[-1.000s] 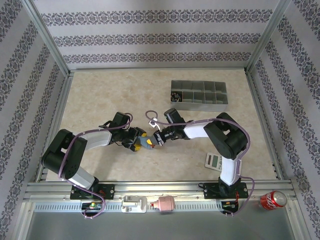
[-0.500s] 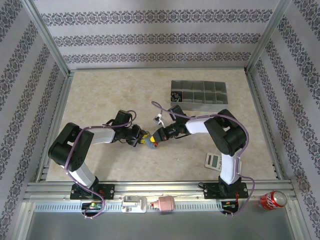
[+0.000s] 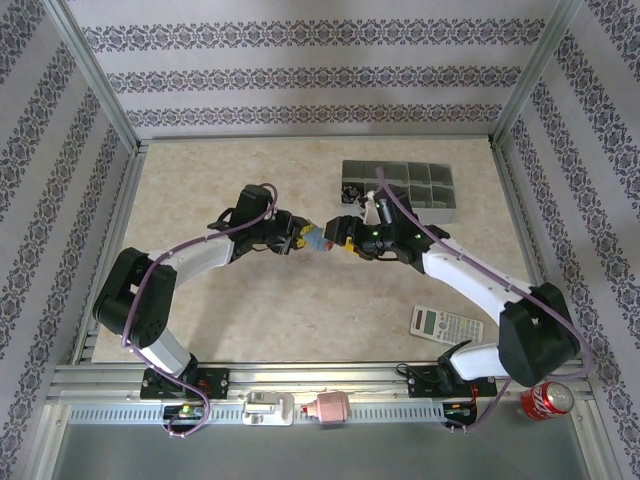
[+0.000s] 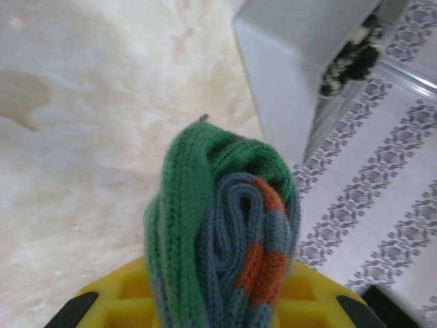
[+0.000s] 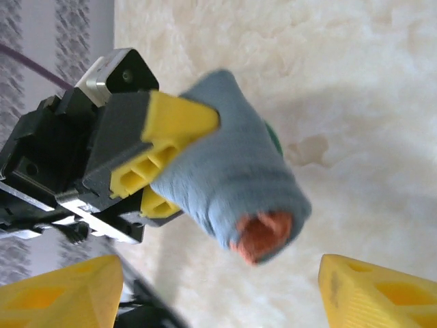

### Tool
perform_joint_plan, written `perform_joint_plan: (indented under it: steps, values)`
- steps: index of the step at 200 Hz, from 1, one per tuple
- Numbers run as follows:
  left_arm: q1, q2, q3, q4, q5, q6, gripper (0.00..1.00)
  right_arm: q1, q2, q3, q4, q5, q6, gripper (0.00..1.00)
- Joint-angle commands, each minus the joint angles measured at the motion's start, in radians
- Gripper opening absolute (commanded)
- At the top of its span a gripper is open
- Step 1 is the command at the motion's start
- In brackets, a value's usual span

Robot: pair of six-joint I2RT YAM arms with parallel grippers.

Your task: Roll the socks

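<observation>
Both arms are reaching farther out over the beige marbled table (image 3: 200,180) than half a second ago, bringing the tools up beside the grey plastic compartment tray (image 3: 400,212). The right arm is stretching long where it was folded.

- Grey pocket calculator (image 3: 445,322) is lying near the right arm's base, well apart from the work.
- Left tool (image 3: 298,236) is clamping the blue-teal knitted sock with orange cuff and green toe (image 5: 239,178). The sock is wound into a tight roll and apparently riding well above the table.
- Right tool (image 3: 345,244) is facing the roll's end with yellow fingers (image 5: 372,294) spread wide, gripping nothing.
- Black sock with beige stripes (image 4: 349,55) is sitting bunched in a corner compartment of the tray.

Judgement: the blue sock's roll is looking finished and the black sock seemingly stowed. Setting this roll down, probably in the tray, is remaining.
</observation>
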Motion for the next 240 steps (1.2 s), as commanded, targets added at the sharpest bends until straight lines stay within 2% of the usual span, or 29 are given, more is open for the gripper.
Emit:
perform_joint_plan:
  steps: [1, 26, 67, 95, 145, 192, 219, 240]
  values:
    - [0.006, 0.031, 0.056, -0.06, 0.024, -0.091, 0.0, 0.014, -0.025, -0.067, 0.1, 0.027, 0.443, 0.76]
    - [0.006, 0.053, 0.126, -0.102, 0.039, -0.101, 0.0, 0.017, -0.021, -0.074, 0.203, 0.06, 0.588, 0.81]
    - [0.005, 0.062, 0.133, -0.074, 0.056, -0.154, 0.0, 0.024, 0.073, -0.093, 0.437, 0.04, 0.75, 0.85]
    - [0.004, 0.062, 0.131, -0.041, 0.054, -0.189, 0.0, 0.03, 0.119, -0.072, 0.479, 0.039, 0.813, 0.85]
    - [-0.001, 0.057, 0.127, -0.011, 0.058, -0.219, 0.0, 0.016, 0.156, -0.071, 0.488, 0.047, 0.82, 0.82]
    - [-0.003, 0.053, 0.128, -0.001, 0.074, -0.235, 0.0, -0.006, 0.208, -0.06, 0.522, 0.028, 0.802, 0.66]
    - [-0.005, 0.051, 0.123, 0.002, 0.083, -0.24, 0.0, -0.016, 0.221, -0.04, 0.524, 0.019, 0.777, 0.5]
    - [-0.008, 0.049, 0.124, 0.003, 0.087, -0.243, 0.0, -0.021, 0.224, -0.028, 0.507, 0.017, 0.754, 0.33]
